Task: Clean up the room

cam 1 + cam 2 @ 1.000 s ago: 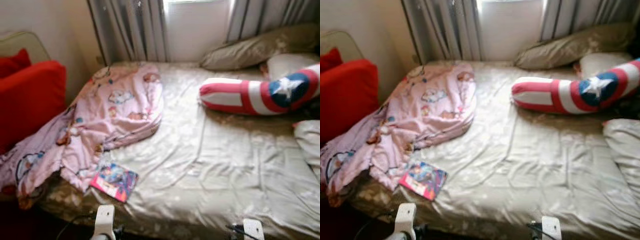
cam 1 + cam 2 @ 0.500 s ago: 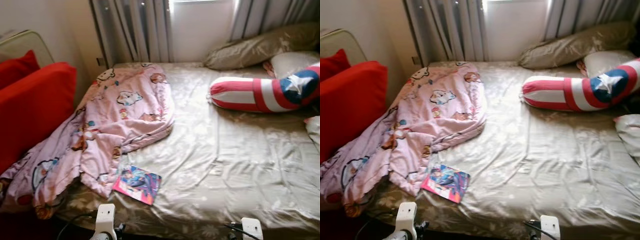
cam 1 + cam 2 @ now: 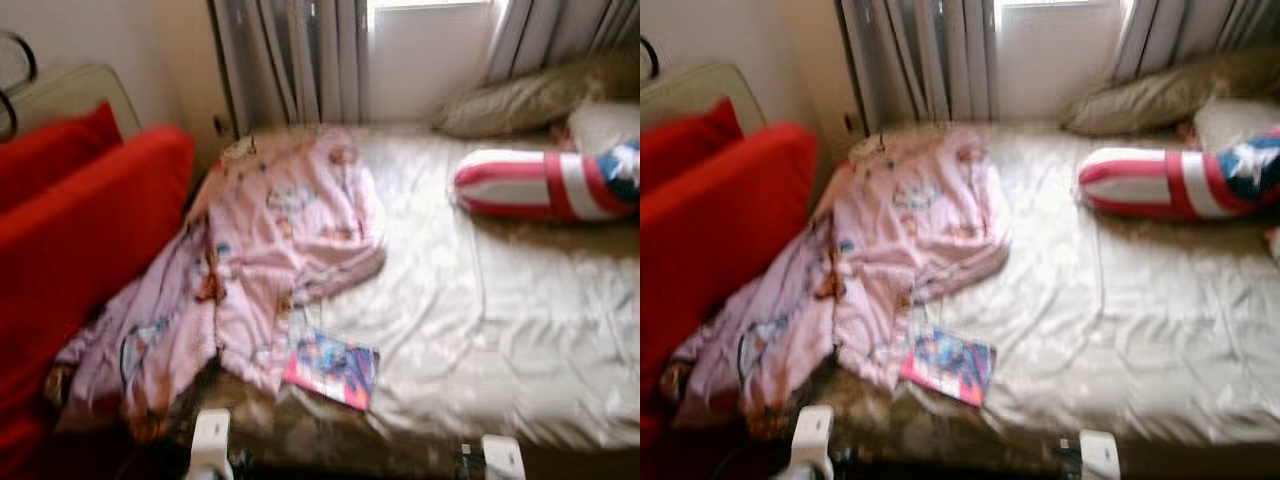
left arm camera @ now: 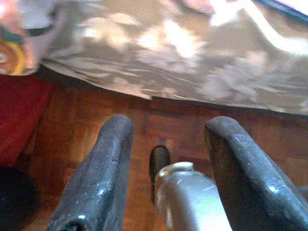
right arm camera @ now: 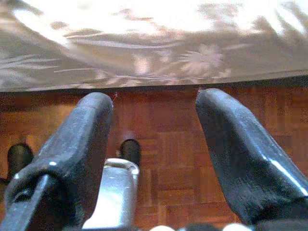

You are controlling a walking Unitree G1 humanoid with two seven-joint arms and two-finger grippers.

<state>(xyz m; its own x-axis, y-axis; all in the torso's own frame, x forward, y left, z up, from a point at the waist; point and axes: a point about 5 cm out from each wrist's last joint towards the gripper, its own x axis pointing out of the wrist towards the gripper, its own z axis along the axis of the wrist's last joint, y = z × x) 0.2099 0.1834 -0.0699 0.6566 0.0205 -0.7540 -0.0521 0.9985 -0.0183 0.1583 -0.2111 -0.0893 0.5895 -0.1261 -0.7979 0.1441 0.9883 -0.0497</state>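
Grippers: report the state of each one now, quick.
Left gripper: fingers open, holding nothing, above the wooden floor.
Right gripper: fingers open, holding nothing.

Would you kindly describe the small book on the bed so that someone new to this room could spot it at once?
Start at the bed with its shiny beige sheet under the curtained window. At the near edge, beside the lower end of the crumpled pink cartoon blanket, lies the book. It is the one flat, hard-edged thing there, with a bright pink and blue cover.
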